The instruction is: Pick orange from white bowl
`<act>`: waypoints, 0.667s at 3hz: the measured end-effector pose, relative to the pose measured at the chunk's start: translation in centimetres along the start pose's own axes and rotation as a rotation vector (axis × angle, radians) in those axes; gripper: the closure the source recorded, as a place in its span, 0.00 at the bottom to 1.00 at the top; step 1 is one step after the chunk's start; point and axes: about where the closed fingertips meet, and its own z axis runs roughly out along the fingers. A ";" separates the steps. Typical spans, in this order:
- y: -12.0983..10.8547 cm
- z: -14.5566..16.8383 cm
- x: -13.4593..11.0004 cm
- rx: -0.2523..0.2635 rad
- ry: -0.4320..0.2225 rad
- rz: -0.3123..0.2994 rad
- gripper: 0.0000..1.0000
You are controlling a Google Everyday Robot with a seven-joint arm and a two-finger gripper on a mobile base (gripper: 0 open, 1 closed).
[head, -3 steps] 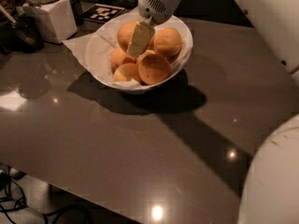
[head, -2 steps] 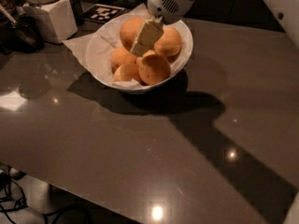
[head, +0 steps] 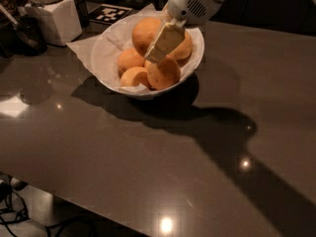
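Observation:
The white bowl (head: pixel 195 63) stands at the back of the dark table, lined with crumpled white paper and holding several oranges. One orange (head: pixel 146 33) lies at the back, one (head: pixel 164 74) at the front, one (head: pixel 130 59) at the left. My gripper (head: pixel 159 48) reaches down into the bowl from the upper right. Its cream-coloured finger (head: pixel 165 41) points down-left among the oranges, in front of the middle ones. Its white wrist housing (head: pixel 192 5) hangs over the bowl's far rim.
A white square jar with a stacked lid (head: pixel 53 16) stands at the back left, next to dark objects (head: pixel 22 33). A black-and-white marker tag (head: pixel 109 13) lies behind the bowl. The table's front edge (head: pixel 98 209) runs along the bottom left, with cables on the floor below.
The arm has swung right and upward out of the right side of the view. The gripper has shifted slightly right over the bowl. The back orange has moved slightly right; the others have not moved.

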 end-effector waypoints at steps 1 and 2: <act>0.8 -1.0 -0.3 0.009 -0.016 -0.023 1.00; 4.2 -3.8 -0.9 0.056 -0.062 -0.032 1.00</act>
